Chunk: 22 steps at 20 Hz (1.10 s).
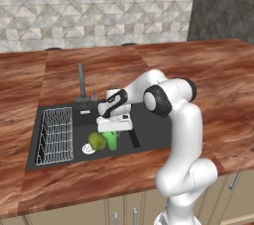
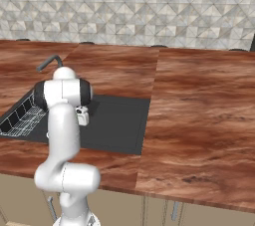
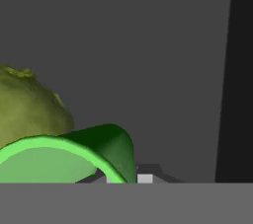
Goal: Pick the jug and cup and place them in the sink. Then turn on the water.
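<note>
While the cup (image 1: 112, 140) stands in the sink (image 1: 149, 142) beside a fruit (image 1: 97, 140), we pinch its rim with our jaws.

Wood-grain counter (image 1: 208, 75), patterned tile wall (image 1: 99, 6) — apparently beige cabinets (image 1: 124, 209) below

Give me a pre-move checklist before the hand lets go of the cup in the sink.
1. Cup over the sink: ok, it sits inside the dark basin.
2. Gripper closed on the cup: ok, its rim sits right at the fingers in the hand view.
3. Cup touching the basin floor: cannot tell.
4. Space beside the cup: not ok, the yellow-green fruit sits right against it.
5. Jug in the sink: cannot tell, hidden or absent.
6. Faucet off: ok, no stream visible.
</note>
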Motion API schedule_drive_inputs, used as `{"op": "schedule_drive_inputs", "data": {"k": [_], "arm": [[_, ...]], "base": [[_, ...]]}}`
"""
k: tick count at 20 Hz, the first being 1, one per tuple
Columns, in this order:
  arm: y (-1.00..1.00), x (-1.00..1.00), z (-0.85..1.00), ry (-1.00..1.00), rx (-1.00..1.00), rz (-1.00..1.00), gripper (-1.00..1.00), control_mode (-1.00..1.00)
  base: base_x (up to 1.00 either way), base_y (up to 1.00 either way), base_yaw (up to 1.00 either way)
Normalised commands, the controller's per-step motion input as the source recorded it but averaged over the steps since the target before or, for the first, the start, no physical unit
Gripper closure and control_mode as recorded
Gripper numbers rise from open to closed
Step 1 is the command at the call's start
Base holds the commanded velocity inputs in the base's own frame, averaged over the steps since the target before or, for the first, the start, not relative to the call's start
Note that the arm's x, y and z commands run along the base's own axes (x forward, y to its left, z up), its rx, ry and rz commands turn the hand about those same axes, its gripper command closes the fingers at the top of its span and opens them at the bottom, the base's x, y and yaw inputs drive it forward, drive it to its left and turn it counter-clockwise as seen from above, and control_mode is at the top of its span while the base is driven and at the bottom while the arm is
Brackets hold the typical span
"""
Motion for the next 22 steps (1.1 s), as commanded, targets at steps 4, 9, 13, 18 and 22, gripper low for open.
{"op": "schedule_drive_inputs", "data": {"k": [4,9,13,18,22], "arm": [[0.0,0.03,-0.24,0.0,0.0,0.0,1.0,-1.0],[0.0,0.0,-0.11,0.0,0.0,0.0,1.0,-1.0],[0.0,0.0,0.0,0.0,0.0,0.0,1.0,-1.0],[0.0,0.0,0.0,0.0,0.0,0.0,-1.0,-1.0],[0.0,0.0,0.0,0.0,0.0,0.0,-1.0,-1.0]], "base": [[0.0,0.0,0.0],[0.0,0.0,0.0],[0.0,0.0,0.0],[0.0,0.0,0.0],[0.0,0.0,0.0]]}}
